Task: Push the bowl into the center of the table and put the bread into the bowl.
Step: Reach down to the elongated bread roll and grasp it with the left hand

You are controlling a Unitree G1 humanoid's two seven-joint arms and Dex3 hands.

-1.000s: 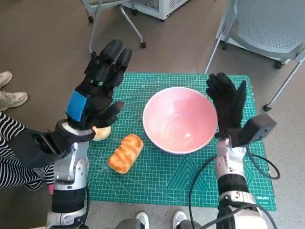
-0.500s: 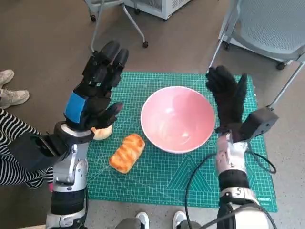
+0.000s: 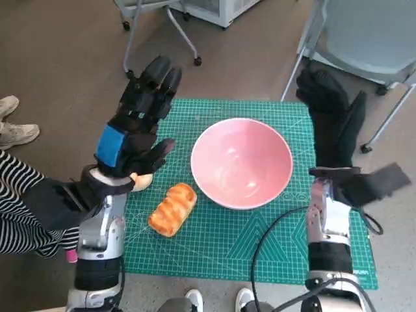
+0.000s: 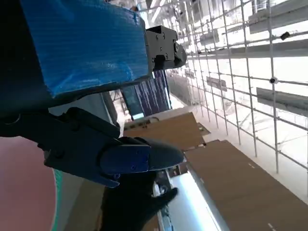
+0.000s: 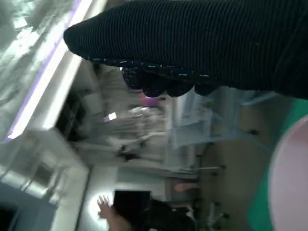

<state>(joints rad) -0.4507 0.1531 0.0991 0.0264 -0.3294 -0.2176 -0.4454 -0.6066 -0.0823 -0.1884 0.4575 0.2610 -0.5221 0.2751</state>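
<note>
Roughly mid-mat sits the bowl [image 3: 241, 162]: pink, round, glossy inside, upright with its mouth up, nothing in it. It rests on the green mat [image 3: 214, 240] that covers the table. Bread [image 3: 171, 208] lies on the mat just beside the bowl's near-left rim, a narrow gap between them. It is a golden-brown oblong loaf with ridged, plaited top, paler at the sides. Its long axis runs diagonally, near-left end toward the robot, far-right end pointing at the bowl. A small pale round thing [image 3: 138, 181] lies on the mat left of the bread, partly hidden under the left hand.

Left hand [image 3: 135, 130] is raised over the mat's left side, blue-taped back up, fingers spread and straight, pointing away from the robot, thumb out toward the bowl; it holds nothing. Right hand [image 3: 333, 123] is lifted at the mat's far right edge, fingers extended and apart, also grasping nothing, clear of the bowl's rim. Right wrist view shows the glove as a dark band, with a slice of pink bowl at the edge.

Striped sleeve [image 3: 16, 208] of a person shows at the left, shoes [image 3: 14, 127] on the floor beyond. A chair [image 3: 364, 32] stands past the far right corner.
</note>
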